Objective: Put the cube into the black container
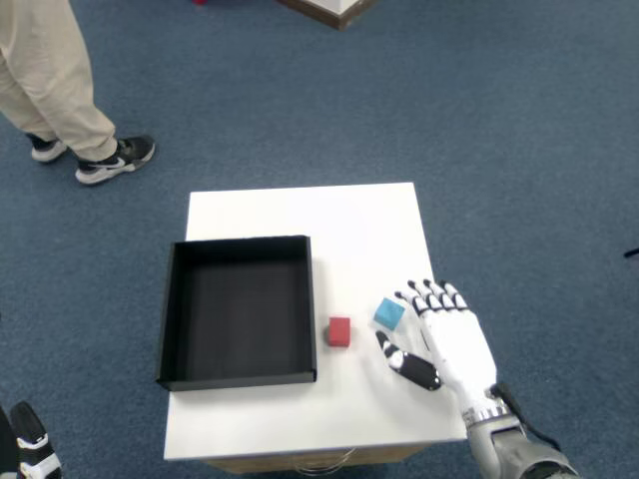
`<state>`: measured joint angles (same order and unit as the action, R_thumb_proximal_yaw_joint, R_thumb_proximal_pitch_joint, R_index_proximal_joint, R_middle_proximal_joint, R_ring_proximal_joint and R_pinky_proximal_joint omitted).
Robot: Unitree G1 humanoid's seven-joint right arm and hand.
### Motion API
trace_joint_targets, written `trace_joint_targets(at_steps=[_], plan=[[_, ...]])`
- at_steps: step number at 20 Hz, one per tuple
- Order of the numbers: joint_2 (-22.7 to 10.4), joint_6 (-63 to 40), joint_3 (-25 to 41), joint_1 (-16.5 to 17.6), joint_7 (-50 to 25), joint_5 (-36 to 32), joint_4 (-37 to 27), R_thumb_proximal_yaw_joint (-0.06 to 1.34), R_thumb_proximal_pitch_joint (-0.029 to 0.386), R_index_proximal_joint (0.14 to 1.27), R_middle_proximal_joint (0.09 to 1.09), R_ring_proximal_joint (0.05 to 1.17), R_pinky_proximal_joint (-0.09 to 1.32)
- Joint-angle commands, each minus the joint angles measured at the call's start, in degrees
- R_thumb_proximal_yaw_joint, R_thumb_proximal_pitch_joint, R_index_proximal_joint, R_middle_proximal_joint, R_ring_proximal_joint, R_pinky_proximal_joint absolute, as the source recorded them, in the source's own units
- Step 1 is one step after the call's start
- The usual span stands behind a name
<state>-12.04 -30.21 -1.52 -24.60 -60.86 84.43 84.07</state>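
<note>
While your white five-finger right hand (446, 334) hovers near the table's 4 o'clock corner, it grips nothing: fingers spread and pointing toward 12, thumb stuck out toward 9. You're holding no cube yet.

Just off the fingertips (424, 291), at about 10 o'clock from the palm, sits the small light-blue cube (389, 313), very close to the index tip, maybe touching; from this angle I cannot tell. Further out at 9 o'clock, apart from the blue one, is the small red cube (340, 331), close beside the right wall of the shallow black square container (238, 311). That container fills the left half of the white square table (349, 220), and it looks empty, bare dark floor showing all the way across. So neither cube is in yet.

Watch out here. The task says only "the cube" and you've got two on the table, so pick deliberately. If you close from this pose, the fingertips may nudge the blue cube away toward 12 rather than trap it against the thumb, whose tip sits right beside it. A sweeping thumb could also knock the red cube against the container wall. And when you carry across, clear that raised rim, or you'll shove the container itself toward 9.

Off the table at 10 o'clock, a person's legs and dark sneakers (118, 160) stand on the blue carpet (499, 120), well clear.
</note>
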Motion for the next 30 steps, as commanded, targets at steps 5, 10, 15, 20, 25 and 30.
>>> trace_joint_targets(at_steps=[5,10,15,20,25,30], plan=[[-0.8,-0.7,-1.4,-3.7,-3.0,-2.2,-2.6,0.44,0.12,0.34,0.18,0.16,-0.02],[-1.1,-1.6,-1.7,-5.0,-2.6,-2.3,-2.5,0.44,0.117,0.34,0.18,0.16,-0.02],[-1.7,-1.9,-2.3,-5.0,-1.5,-2.6,-1.5,0.45,0.114,0.35,0.19,0.16,-0.02],[-1.9,-0.3,-3.0,-4.6,1.3,-3.0,-0.7,0.45,0.118,0.37,0.19,0.16,-0.02],[-1.5,1.5,-3.3,-3.9,4.2,-3.0,-0.5,0.45,0.118,0.39,0.2,0.16,-0.02],[-0.7,4.9,-3.3,-3.4,8.4,-2.7,-0.2,0.45,0.127,0.38,0.19,0.16,-0.01]])
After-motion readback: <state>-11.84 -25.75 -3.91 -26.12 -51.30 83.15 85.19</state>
